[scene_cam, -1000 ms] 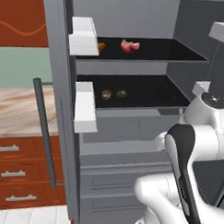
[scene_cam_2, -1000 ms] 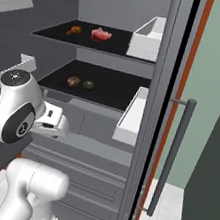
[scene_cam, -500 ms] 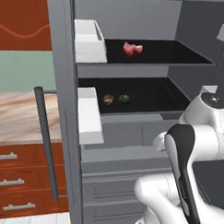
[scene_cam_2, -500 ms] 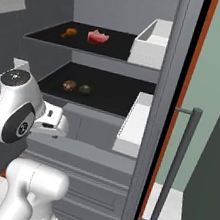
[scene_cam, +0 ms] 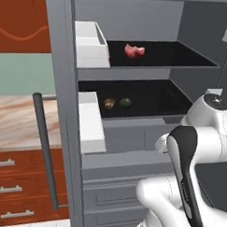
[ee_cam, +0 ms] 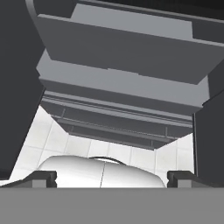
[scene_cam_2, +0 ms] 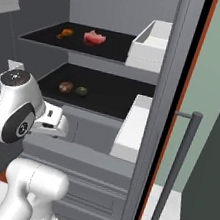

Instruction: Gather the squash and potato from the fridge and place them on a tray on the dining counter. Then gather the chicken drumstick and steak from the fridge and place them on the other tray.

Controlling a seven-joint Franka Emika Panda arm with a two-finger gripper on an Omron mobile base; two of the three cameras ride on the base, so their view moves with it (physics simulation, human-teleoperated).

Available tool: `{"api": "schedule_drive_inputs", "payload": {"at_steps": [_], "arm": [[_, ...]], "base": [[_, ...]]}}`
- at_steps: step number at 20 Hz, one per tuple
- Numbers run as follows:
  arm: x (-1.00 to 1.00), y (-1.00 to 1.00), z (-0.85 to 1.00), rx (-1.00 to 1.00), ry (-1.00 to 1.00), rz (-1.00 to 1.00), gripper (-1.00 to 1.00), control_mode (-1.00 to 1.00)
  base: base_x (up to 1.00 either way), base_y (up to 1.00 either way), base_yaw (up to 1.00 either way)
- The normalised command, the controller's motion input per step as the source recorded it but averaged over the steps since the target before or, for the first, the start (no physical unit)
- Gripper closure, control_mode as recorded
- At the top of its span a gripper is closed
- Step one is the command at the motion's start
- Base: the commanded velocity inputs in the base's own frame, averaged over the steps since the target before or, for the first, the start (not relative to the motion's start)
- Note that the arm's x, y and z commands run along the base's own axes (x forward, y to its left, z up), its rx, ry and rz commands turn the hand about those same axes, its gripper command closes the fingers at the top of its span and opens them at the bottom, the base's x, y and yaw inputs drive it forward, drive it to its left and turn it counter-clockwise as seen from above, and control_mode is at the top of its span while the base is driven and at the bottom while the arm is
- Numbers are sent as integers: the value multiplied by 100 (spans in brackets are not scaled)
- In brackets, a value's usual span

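Note:
The fridge (scene_cam: 64, 108) stands open in front of me. On its lower black shelf the brown potato (scene_cam: 109, 103) (scene_cam_2: 65, 86) lies just left of the dark green squash (scene_cam: 125, 103) (scene_cam_2: 81, 91). The pink steak (scene_cam: 134, 51) (scene_cam_2: 94, 38) rests on the upper shelf, with the orange chicken drumstick (scene_cam_2: 65, 33) to its left. My gripper (ee_cam: 111, 177) is open and holds nothing. It points down at the grey fridge drawers (ee_cam: 131, 61) and the white floor, well below both shelves. The trays and the dining counter are out of view.
White door bins (scene_cam: 90, 121) (scene_cam_2: 149, 45) hang on the open door beside each shelf. The door's long bar handle (scene_cam: 46, 154) (scene_cam_2: 175, 168) juts out. A marbled counter (scene_cam: 17, 120) over red-brown drawers lies left of the fridge. My arm's elbow (scene_cam: 187, 170) rises before the drawers.
The whole picture has shifted a little and the fridge looks slightly nearer, so the camera has moved. The food has not moved on the shelves, and the gripper stays open.

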Motion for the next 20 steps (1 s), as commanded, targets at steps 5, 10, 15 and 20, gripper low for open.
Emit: {"api": "schedule_drive_inputs", "payload": {"at_steps": [5,10,15,20], "arm": [[0,0,0,0,0,0,-100,100],[0,0,0,0,0,0,-100,100],[0,3,8,0,-8,0,-100,-100],[0,0,39,0,-38,0,-100,-100]], "base": [[33,18,-2],[25,20,0],[5,10,0],[0,0,0]]}}
